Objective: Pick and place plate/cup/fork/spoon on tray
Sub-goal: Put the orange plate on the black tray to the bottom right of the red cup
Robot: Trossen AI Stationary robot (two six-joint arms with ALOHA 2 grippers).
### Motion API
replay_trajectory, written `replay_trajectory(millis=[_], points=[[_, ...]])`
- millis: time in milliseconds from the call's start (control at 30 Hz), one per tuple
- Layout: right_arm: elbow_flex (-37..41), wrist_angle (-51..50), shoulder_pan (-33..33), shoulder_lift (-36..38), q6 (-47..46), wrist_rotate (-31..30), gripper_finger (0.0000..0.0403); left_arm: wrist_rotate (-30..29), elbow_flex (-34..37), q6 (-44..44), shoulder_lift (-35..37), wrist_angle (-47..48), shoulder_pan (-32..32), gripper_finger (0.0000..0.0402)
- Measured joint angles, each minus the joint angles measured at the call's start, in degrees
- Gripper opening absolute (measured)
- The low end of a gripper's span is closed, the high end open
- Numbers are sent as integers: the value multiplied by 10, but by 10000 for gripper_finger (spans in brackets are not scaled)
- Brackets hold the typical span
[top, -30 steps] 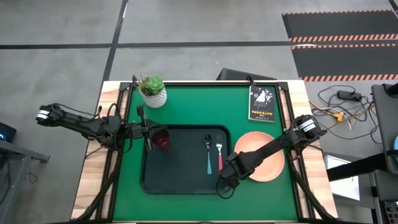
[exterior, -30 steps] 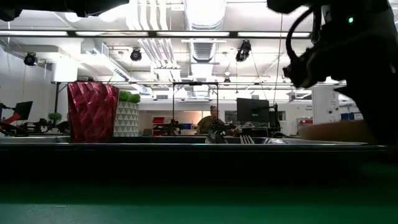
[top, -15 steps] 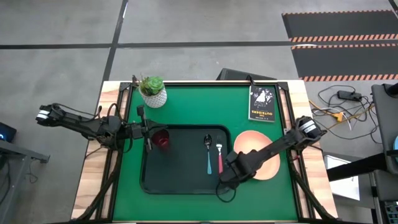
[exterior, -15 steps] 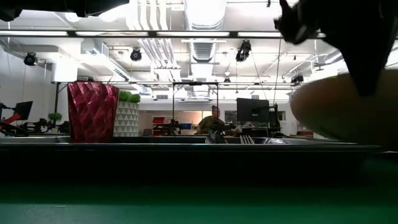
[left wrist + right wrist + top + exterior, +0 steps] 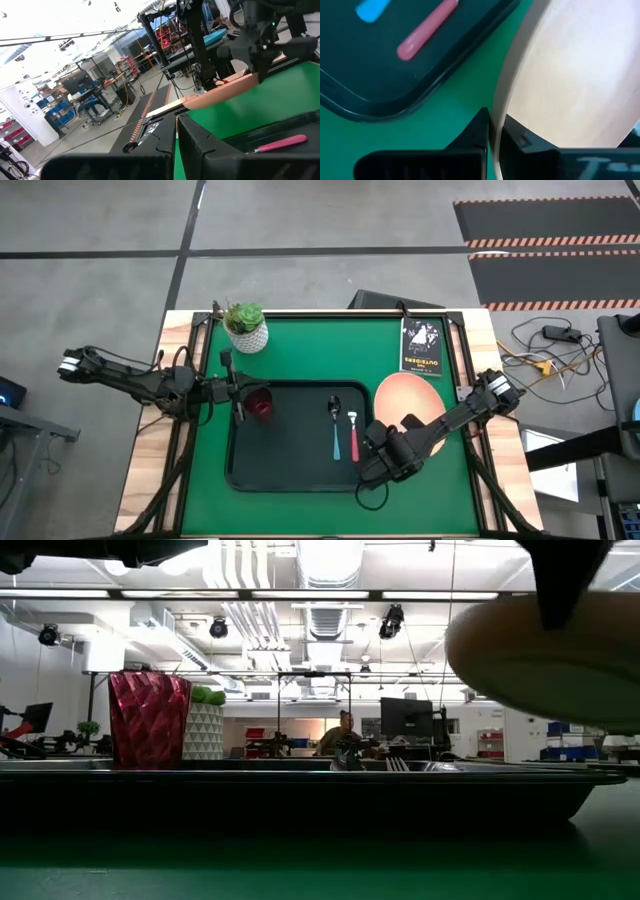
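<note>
The salmon-pink plate (image 5: 410, 402) hangs in the air over the green mat, right of the dark tray (image 5: 232, 452), and my right gripper (image 5: 392, 448) is shut on it. In the low view the plate (image 5: 540, 660) is well above the tray rim (image 5: 300, 780). The dark red cup (image 5: 260, 402) stands on the tray's far left part. The teal-handled spoon (image 5: 335, 430) and the pink-handled fork (image 5: 353, 435) lie side by side on the tray's right part. My left gripper (image 5: 238, 402) is shut, just left of the cup. My right gripper pinches the plate's rim (image 5: 501, 102) on its near side toward the tray, between its two fingers (image 5: 476, 134), one on the top face and one on the underside. The fingers come from the near side, slanting down. The plate is lifted clear of the mat and tilted.
A white pot with a green plant (image 5: 246, 327) stands at the mat's far left corner. A small black book (image 5: 421, 346) lies at the far right. The tray's middle (image 5: 290, 435) is bare between the cup and the cutlery.
My right gripper has risen with the plate, which lay flat on the mat a second ago. The plate has been lifted clear, tipped and carried a little toward the far edge.
</note>
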State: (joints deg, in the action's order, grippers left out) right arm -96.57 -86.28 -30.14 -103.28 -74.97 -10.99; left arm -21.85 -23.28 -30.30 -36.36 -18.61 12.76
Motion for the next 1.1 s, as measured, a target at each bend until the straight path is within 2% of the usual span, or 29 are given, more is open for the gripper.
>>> replay_trajectory(millis=[200,367,467,600,867,967,1100], points=[[-45,-23,0,0,22,-56,8,0,0,0,0,-4,0,0],[-79,-1,5,-7,99,-112,8,0,-1,1,0,-39,0,0],[-109,29,13,-31,203,-134,8,0,-1,1,1,-56,0,0],[-178,57,21,-88,392,-161,8,0,-1,1,0,-65,0,0],[-327,57,23,-218,719,-160,8,0,-2,35,6,-65,0,0],[-378,58,23,-258,774,-159,8,0,-3,45,12,-65,0,0],[-379,79,23,-270,808,-126,8,0,-3,45,20,-64,0,0]])
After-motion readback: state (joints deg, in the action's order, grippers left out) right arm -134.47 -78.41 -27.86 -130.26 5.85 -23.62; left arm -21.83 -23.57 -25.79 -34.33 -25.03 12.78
